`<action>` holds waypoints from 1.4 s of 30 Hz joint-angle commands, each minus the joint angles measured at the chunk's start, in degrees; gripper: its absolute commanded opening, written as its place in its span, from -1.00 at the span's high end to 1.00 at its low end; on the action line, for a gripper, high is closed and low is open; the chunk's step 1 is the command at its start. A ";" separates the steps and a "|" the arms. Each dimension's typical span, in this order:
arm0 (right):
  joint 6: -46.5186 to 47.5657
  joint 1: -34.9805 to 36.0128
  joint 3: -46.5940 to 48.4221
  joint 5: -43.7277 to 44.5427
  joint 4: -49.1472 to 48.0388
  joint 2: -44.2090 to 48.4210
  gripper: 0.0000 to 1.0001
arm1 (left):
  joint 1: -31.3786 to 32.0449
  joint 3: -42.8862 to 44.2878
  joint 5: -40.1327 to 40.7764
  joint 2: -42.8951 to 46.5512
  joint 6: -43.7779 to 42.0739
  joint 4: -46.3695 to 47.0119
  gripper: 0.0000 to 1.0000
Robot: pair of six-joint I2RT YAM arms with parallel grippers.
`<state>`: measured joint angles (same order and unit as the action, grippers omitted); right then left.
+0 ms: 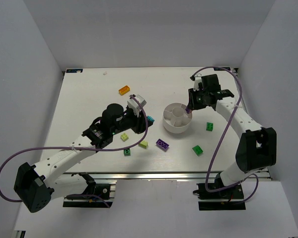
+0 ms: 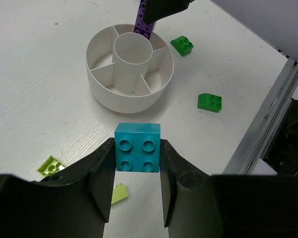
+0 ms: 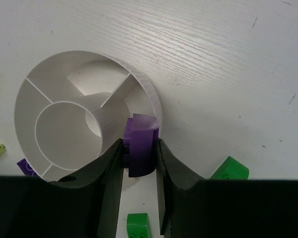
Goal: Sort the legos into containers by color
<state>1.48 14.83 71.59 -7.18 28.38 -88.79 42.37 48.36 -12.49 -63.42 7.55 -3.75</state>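
Observation:
The white round dish (image 1: pixel 178 118) has wedge compartments around a central cup, and all the compartments I can see are bare. My right gripper (image 1: pixel 191 106) hangs over the dish's right rim (image 3: pixel 149 94), shut on a purple brick (image 3: pixel 140 144) that points down at a wedge. That purple brick (image 2: pixel 145 20) shows above the dish's far side in the left wrist view. My left gripper (image 2: pixel 137 163) is shut on a cyan brick (image 2: pixel 137 147), a short way left of the dish wall (image 2: pixel 124 101).
Loose on the table lie an orange brick (image 1: pixel 124 90), a purple brick (image 1: pixel 162 144), green bricks (image 1: pixel 209 126) (image 1: pixel 197 150) (image 1: pixel 126 151) and lime bricks (image 1: pixel 124 137) (image 1: pixel 143 144). A metal rail (image 2: pixel 268 119) runs along the table's near edge.

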 commanded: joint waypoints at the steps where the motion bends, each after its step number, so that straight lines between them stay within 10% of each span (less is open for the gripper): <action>1: -0.95 -0.33 3.38 -2.40 -0.43 -1.55 1.00 | -0.18 -0.55 -1.13 1.54 0.18 1.90 1.00; 6: -1.04 -0.42 3.64 -3.81 -0.26 -2.43 1.00 | -0.18 -0.72 -2.27 1.02 0.71 3.22 1.00; 10: -0.77 -0.33 3.90 -4.95 1.06 -3.66 0.30 | -0.18 -0.81 -4.98 -0.91 2.02 7.61 1.00; 18: -0.77 -1.38 4.08 -7.23 1.06 -3.05 -0.11 | -0.18 2.09 -9.74 -9.61 5.89 17.61 1.00; 31: 2.74 -5.60 -7.42 -16.17 -10.44 16.52 0.28 | 0.52 2.09 -12.55 -25.42 6.86 38.72 1.00; 42: 5.47 -10.17 -12.79 -25.42 -13.26 23.58 -0.08 | 0.52 5.34 -11.15 -33.17 5.55 41.72 0.84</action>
<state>5.98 5.82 59.59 -28.62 17.50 -65.49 42.61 50.68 -23.35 -96.33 13.91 35.00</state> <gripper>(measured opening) 0.537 0.464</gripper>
